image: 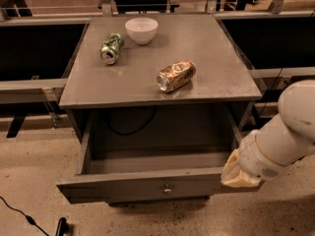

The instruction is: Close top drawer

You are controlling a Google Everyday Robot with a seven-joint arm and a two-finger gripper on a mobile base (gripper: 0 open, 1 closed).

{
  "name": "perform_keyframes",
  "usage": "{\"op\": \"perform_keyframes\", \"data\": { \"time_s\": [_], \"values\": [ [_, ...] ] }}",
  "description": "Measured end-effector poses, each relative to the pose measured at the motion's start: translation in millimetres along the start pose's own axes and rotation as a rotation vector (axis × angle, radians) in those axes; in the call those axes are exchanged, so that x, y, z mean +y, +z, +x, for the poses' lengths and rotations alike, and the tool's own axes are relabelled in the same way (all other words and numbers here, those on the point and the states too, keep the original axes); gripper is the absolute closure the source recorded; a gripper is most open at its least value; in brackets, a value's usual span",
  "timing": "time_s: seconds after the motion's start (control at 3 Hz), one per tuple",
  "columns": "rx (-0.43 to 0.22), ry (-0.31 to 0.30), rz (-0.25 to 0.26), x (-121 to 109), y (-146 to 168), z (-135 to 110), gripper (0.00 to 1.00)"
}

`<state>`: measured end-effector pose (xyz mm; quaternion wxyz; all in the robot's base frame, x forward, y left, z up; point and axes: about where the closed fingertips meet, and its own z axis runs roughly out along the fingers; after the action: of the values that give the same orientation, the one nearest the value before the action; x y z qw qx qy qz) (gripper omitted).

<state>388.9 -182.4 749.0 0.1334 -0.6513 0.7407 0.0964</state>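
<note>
The top drawer [147, 187] is a wide grey metal box pulled far out from under the grey cabinet top [216, 73]. Its inside looks empty. Its flat front panel carries one small round silver knob [167, 190]. My gripper [237, 173] is at the end of the white arm [288, 132] that comes in from the right. It sits at the right end of the drawer's front panel, against or just beside it. Its fingers are tan.
On the cabinet top lie a green can [111, 48] and a crushed brown can [175, 75], and a white bowl [141, 30] stands at the back. A black cable [22, 214] lies on the speckled floor at the lower left. Dark benches flank the cabinet.
</note>
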Motion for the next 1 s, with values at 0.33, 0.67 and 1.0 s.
{"op": "perform_keyframes", "data": {
  "time_s": [0.33,0.67,1.0],
  "values": [
    [-0.003,-0.030,-0.091,22,49,13,0.99],
    [0.004,-0.048,-0.122,31,70,18,0.77],
    [-0.006,-0.041,-0.103,22,91,16,0.54]
  ]
}}
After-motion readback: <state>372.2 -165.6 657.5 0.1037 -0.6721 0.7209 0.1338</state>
